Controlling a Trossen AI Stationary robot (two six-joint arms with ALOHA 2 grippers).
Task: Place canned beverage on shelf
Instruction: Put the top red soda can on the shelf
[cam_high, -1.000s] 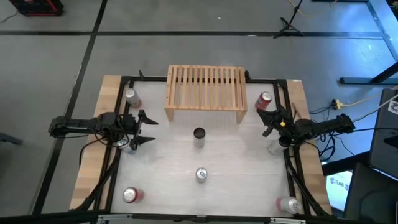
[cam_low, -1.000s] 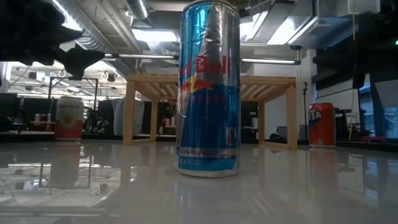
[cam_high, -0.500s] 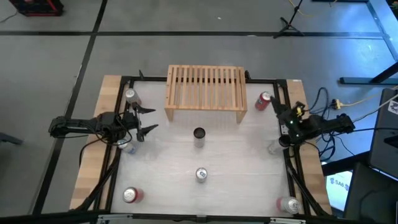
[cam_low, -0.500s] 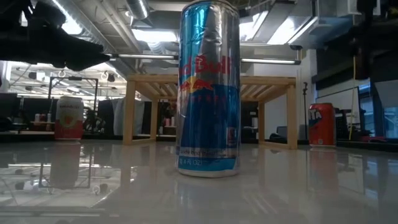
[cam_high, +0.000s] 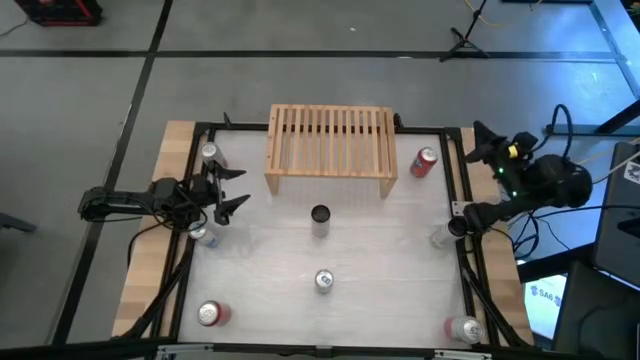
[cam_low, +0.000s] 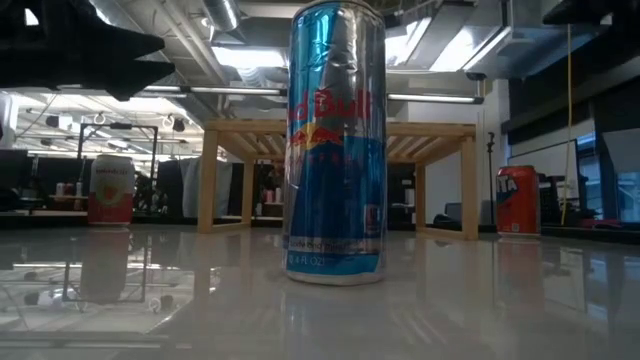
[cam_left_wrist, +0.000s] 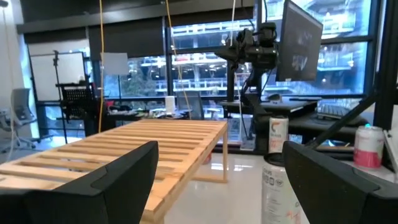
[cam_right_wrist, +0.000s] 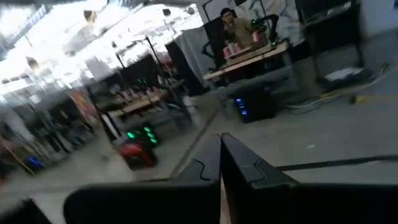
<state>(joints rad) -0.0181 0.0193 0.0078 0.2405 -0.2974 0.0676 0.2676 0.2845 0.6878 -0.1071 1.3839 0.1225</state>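
Left claw (cam_high: 229, 189) wide open, empty, left of shelf (cam_high: 329, 145); right claw (cam_high: 480, 134) closed, empty, off desk. Risk: toppling tall can (cam_high: 320, 217) on approach.

Pale slatted wood shelf (cam_high: 330, 149); blue-and-silver can (cam_low: 336, 142); red can (cam_high: 424, 162).

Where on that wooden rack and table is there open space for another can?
The shelf top carries nothing. The table lies bare between the dark can and the red can. Cans crowd the corners, and the left gripper hangs over the left edge.
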